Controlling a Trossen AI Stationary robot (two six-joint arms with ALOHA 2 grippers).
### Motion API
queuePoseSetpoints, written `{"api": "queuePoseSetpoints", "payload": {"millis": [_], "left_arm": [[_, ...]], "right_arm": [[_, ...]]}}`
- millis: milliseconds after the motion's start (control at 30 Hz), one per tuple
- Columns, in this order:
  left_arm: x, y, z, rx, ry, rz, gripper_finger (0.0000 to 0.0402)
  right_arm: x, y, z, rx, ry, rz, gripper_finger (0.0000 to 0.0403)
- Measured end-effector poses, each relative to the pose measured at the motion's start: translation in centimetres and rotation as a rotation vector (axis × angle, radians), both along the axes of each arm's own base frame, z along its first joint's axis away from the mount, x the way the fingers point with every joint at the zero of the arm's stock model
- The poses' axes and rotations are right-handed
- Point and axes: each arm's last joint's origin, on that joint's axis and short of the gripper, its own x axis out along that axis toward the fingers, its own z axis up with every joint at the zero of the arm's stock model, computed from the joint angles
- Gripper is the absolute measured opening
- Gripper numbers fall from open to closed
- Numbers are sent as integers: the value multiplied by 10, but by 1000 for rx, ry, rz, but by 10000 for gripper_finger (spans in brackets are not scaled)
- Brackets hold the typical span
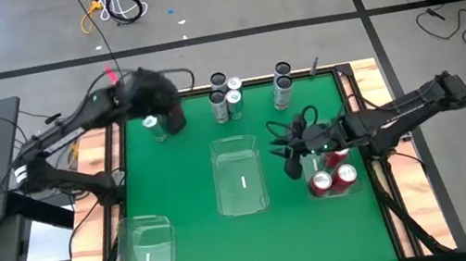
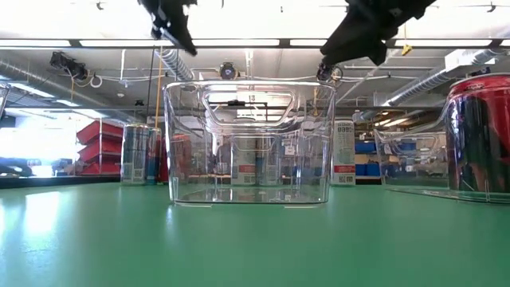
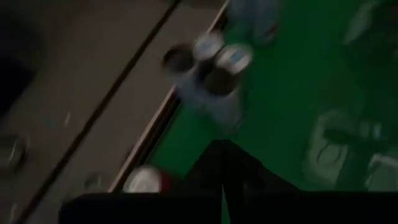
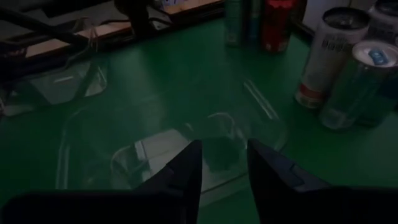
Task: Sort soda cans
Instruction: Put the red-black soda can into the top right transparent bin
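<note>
High view: both grippers raised above the green table, neither holding a can.

Left gripper (image 1: 172, 112) fingers were closed on nothing, beside a silver can (image 1: 154, 127) far left. Right gripper (image 4: 222, 163) fingers stood slightly apart, empty, near red soda cans (image 1: 333, 178) in a clear plastic bin (image 1: 346, 189). Best next: open wide, descend straight over one can.

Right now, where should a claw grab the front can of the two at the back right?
Take the silver can by its round sides near the top, from above, pinching left and right: it stands upright, and its twin crowds it behind.
</note>
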Motion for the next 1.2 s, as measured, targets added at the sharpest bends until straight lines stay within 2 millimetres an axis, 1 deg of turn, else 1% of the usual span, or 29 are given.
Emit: {"api": "queuePoseSetpoints", "payload": {"millis": [133,233,433,567,667,733,800,867,1033,1133,1200], "left_arm": [[2,33,-5,-158,152,78,4],[10,58,-17,-257,249,84,5],[24,100,-41,-344,390,101,5],[27,122,-54,-379,409,123,5],[24,132,-57,-407,385,126,7],[21,137,-59,-419,379,141,16],[18,140,-60,-435,368,175,36],[17,140,-60,-443,369,183,67],[20,138,-60,-460,346,237,174],[23,140,-65,-465,366,242,240],[24,141,-69,-473,383,244,274]], "right_arm": [[1,-4,0,-10,3,-4,115],[1,-5,0,-14,4,-3,116],[1,-4,0,-31,9,9,117],[1,-4,0,-35,10,12,117],[1,-4,0,-49,16,20,117],[0,-4,0,-53,19,23,117],[0,-4,0,-55,21,24,117],[0,-4,-1,-67,31,32,117],[0,-4,-1,-69,36,47,117],[0,-4,-1,-60,36,62,117],[0,-4,-1,-58,37,65,117]]}}
